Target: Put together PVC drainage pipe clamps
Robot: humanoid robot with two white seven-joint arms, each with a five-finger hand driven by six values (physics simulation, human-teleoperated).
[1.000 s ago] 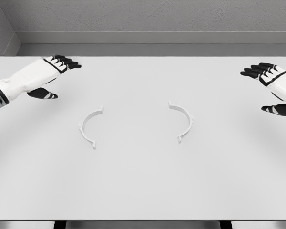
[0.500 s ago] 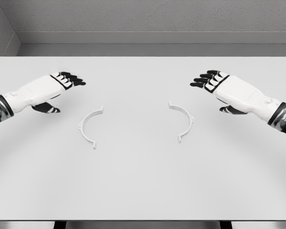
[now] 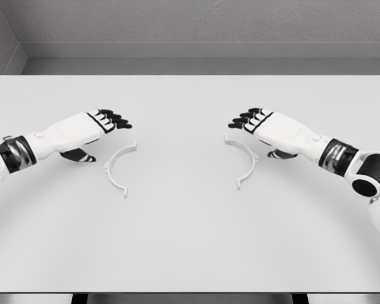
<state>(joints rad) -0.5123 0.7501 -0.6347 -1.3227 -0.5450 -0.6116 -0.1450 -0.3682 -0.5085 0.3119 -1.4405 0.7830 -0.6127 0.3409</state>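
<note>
On table (image 3: 190, 240) centre: two clamp halves, left half (image 3: 118, 167) & right half (image 3: 244, 159), well apart | left robot hand (image 3: 88, 130) & right robot hand (image 3: 266, 130) spread, empty, near halves | adv: pinch each arc at mid, keep flat.

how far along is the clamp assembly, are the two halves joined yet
Nothing is joined yet. The left clamp half and right clamp half lie apart on the table, open sides facing. In hand: nothing; the left hand and right hand hover open near each half. Grasping and mating remain.

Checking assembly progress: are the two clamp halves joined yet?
No, the left clamp half and right clamp half lie apart on the table.
</note>
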